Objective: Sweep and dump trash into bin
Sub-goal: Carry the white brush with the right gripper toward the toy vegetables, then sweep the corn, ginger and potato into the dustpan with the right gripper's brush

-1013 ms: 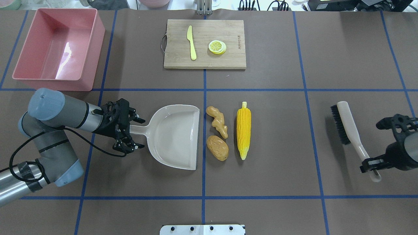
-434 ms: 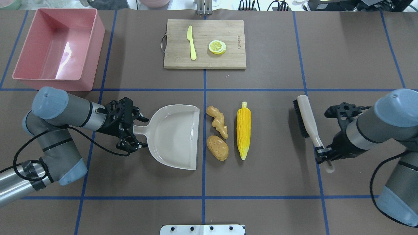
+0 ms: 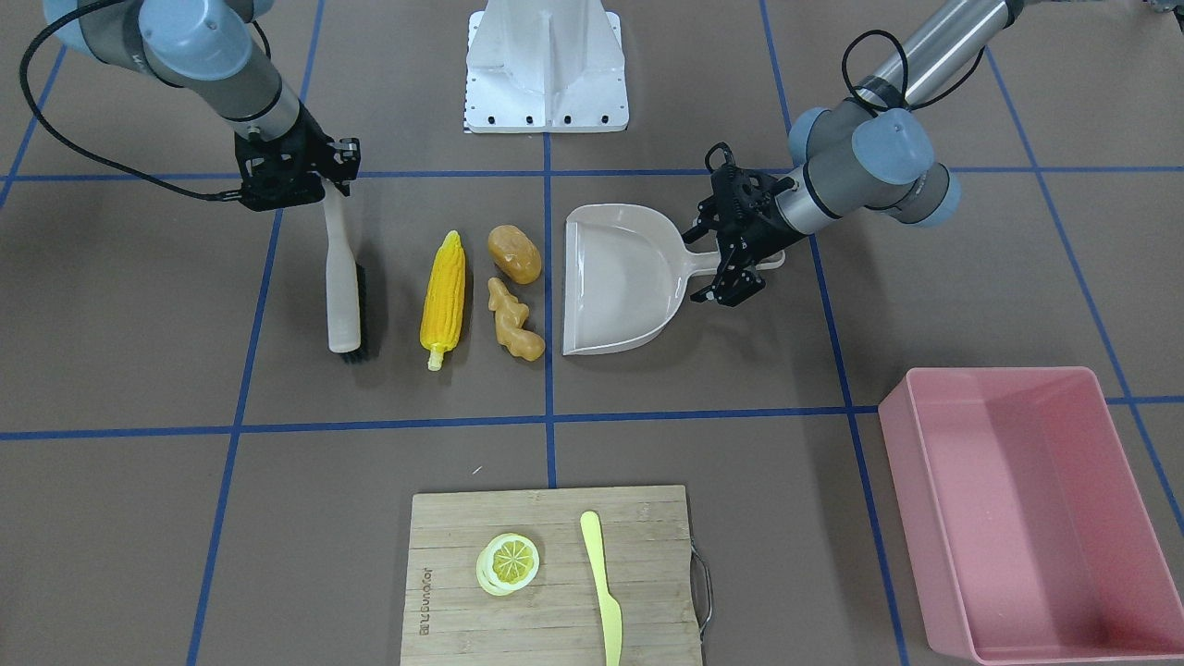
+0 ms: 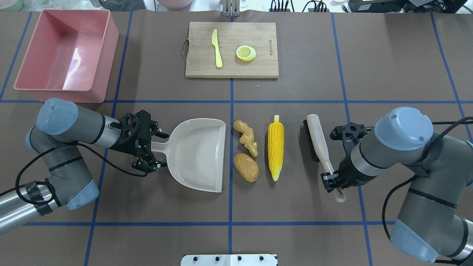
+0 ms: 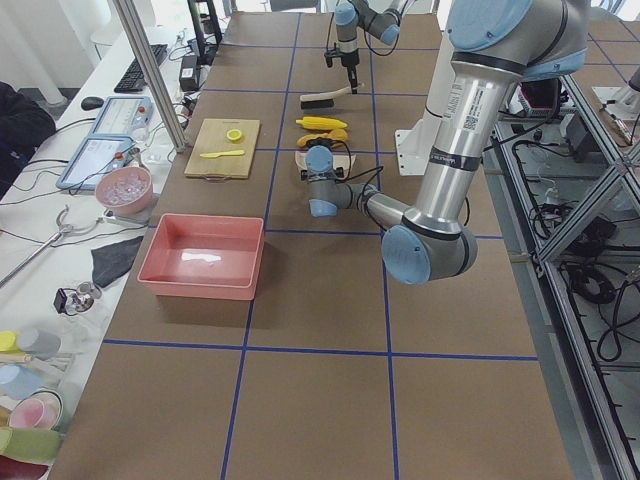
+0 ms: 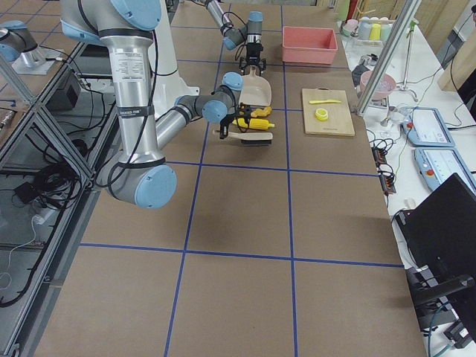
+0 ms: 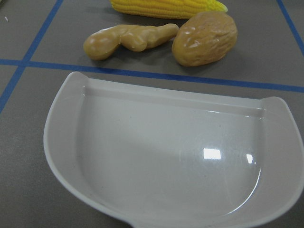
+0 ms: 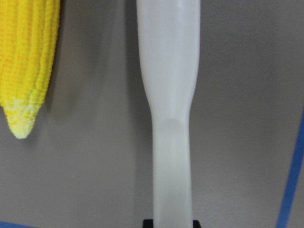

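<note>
The pink bin [image 4: 109, 55] sits at the far left corner of the table, well apart from the trash, and we see nothing inside it. Towards the middle, the beige dustpan [image 4: 199, 155] lies flat with its open edge facing the trash. The left gripper [image 4: 154, 149] straddles its handle with the jaws spread, not clamped. The right gripper [image 4: 330, 178] is closed on the handle of the brush [image 4: 316, 138], whose bristles face the corn cob [image 4: 276, 147] from near by. The ginger root [image 4: 248, 137] and potato [image 4: 246, 167] lie between the corn and the dustpan, just beside its edge.
</note>
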Robot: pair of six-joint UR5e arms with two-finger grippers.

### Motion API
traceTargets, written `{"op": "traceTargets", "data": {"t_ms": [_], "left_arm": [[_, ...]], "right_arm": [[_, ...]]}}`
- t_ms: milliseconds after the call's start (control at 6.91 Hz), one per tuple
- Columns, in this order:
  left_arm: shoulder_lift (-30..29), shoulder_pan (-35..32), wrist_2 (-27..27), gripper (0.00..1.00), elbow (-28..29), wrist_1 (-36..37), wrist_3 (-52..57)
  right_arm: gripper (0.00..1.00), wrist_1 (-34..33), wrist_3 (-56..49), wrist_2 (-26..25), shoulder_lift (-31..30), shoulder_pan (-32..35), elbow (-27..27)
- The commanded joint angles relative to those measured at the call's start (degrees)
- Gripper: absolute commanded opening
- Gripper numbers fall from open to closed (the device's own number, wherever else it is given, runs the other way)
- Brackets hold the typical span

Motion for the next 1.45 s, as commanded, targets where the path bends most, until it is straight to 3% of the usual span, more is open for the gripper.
{"op": "traceTargets", "data": {"t_ms": [0,289,724,1303], "left_arm": [[0.0,0.0,0.0,0.97,0.0,0.1,0.0],[-0.2,0.0,0.0,0.97,0.0,0.1,0.0],[-0.2,0.0,0.0,0.97,-0.1,0.1,0.1],[-0.2,0.0,0.0,0.97,-0.1,0.1,0.1]], "right_arm": [[0.0,-5.6,4.7,-2.7,8.2,-4.8,-1.6],[0.0,-6.8,4.9,-2.9,10.6,-5.3,-2.5],[0.0,-6.9,6.5,-3.9,18.0,-5.8,-8.9],[0.0,-9.4,8.1,-3.9,24.3,-6.9,-11.5]]}}
